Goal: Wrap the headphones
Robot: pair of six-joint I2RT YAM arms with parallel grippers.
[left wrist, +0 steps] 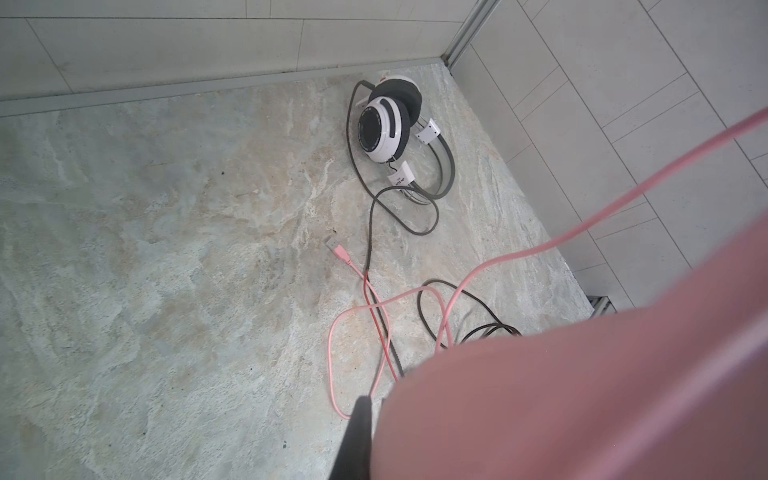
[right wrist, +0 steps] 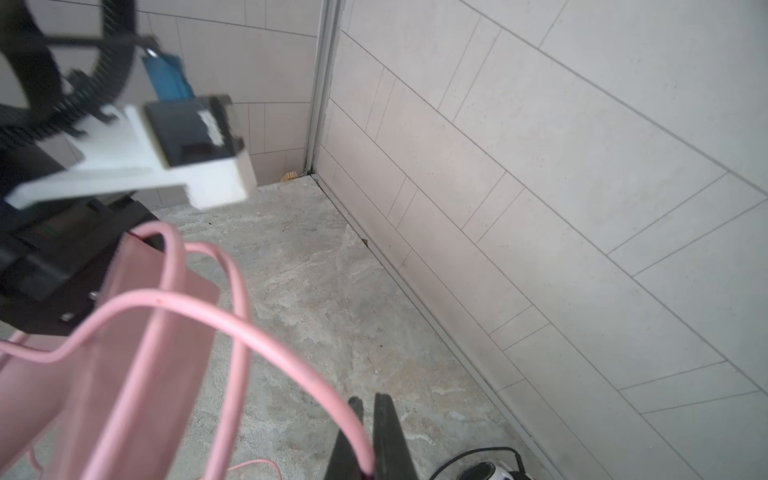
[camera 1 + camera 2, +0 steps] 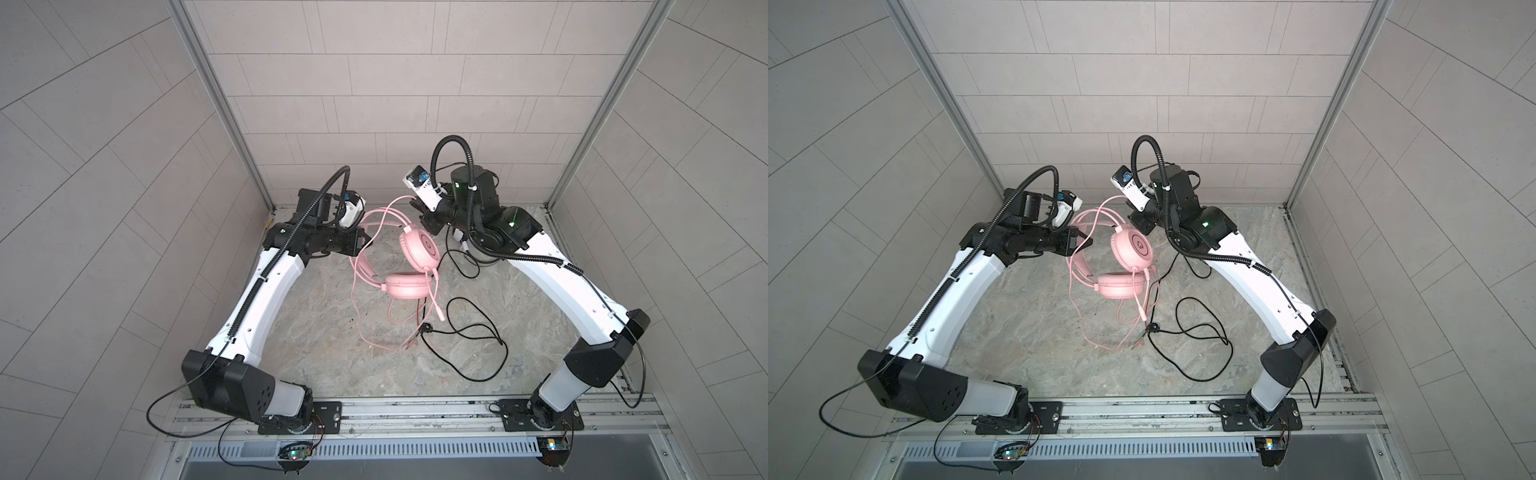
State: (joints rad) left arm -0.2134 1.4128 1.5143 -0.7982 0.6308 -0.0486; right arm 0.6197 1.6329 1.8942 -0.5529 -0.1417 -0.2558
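The pink headphones hang above the stone table, one ear cup upright, the second cup lower. My left gripper is shut on their pink headband. My right gripper is shut on the thin pink cable, which loops over the headband and trails down to the table. The white-and-black headphones lie near the back right corner, hidden under my right arm in both top views. Their black cable sprawls forward.
Tiled walls close in the table at the back and on both sides. An aluminium rail carrying both arm bases runs along the front. The pink and black cables cross mid-table. A small tan object sits in the back left corner.
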